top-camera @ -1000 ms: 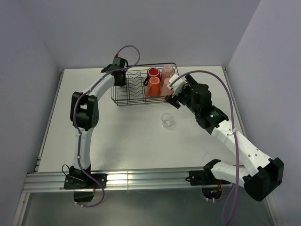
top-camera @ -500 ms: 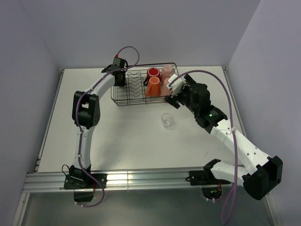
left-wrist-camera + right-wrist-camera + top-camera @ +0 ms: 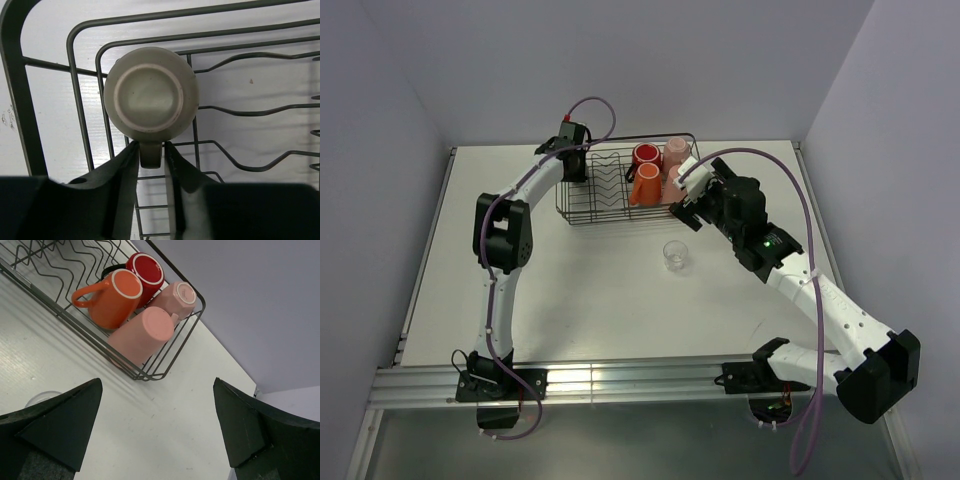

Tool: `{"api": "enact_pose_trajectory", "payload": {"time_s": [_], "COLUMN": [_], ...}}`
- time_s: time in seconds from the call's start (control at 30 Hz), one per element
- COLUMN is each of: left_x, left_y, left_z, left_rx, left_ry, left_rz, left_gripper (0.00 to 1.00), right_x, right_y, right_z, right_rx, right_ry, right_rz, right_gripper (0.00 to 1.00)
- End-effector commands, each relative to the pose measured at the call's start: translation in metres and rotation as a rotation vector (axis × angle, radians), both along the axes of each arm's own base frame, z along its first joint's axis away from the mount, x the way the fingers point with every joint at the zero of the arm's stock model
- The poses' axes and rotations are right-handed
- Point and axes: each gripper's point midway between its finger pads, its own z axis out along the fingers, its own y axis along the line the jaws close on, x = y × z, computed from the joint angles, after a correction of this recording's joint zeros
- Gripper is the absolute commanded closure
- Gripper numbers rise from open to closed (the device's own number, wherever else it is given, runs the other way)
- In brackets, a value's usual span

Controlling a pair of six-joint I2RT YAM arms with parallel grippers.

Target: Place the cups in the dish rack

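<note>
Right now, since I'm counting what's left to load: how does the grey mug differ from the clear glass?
The grey mug is opaque, with a handle; the clear glass is see-through. The grey mug sits base-up in the dish rack; the clear glass stands on the table outside it. The left pincer pinches the grey mug's handle; nothing holds the clear glass. Both are small cups.

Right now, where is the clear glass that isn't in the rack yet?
In the top view the clear glass stands on the table, just in front of the dish rack's right half, near the right gripper.
</note>
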Motion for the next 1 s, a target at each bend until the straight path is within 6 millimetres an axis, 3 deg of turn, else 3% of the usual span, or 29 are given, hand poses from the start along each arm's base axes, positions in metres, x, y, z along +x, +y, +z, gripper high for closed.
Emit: {"api": "enact_pose_trajectory", "payload": {"time_s": [0.0,0.23,0.4,0.7,0.9,0.93,0.97], "left_x": [0.017,0.014,0.007,-0.009,-0.034,-0.042,-0.049], "left_y": [-0.004,-0.002,-0.003,-0.013,-0.019,-0.020,-0.020], "left_z": [0.023,0.038,0.062,0.134,0.185,0.202,0.202], "left_rx": [-0.026,-0.024,-0.049,-0.108,-0.146,-0.160,-0.164], "left_ry": [-0.079,-0.100,-0.128,-0.234,-0.305,-0.333,-0.328], "left_rz": [0.006,0.001,-0.009,-0.076,-0.133,-0.152,-0.170], "left_gripper": [0.66,0.45,0.44,0.41,0.41,0.41,0.41], "right_x": [0.003,0.002,-0.002,-0.007,-0.018,-0.021,-0.022], "right_y": [0.001,0.001,0.002,0.009,0.017,0.018,0.020], "right_z": [0.011,0.010,0.005,-0.027,-0.056,-0.061,-0.070], "right_rx": [0.035,0.034,0.035,0.044,0.061,0.060,0.061], "right_ry": [-0.032,-0.029,-0.013,0.151,0.308,0.335,0.376], "right_rz": [-0.001,0.002,0.012,0.027,0.072,0.077,0.080], "right_gripper": [0.00,0.00,0.00,0.00,0.02,0.03,0.04]}}
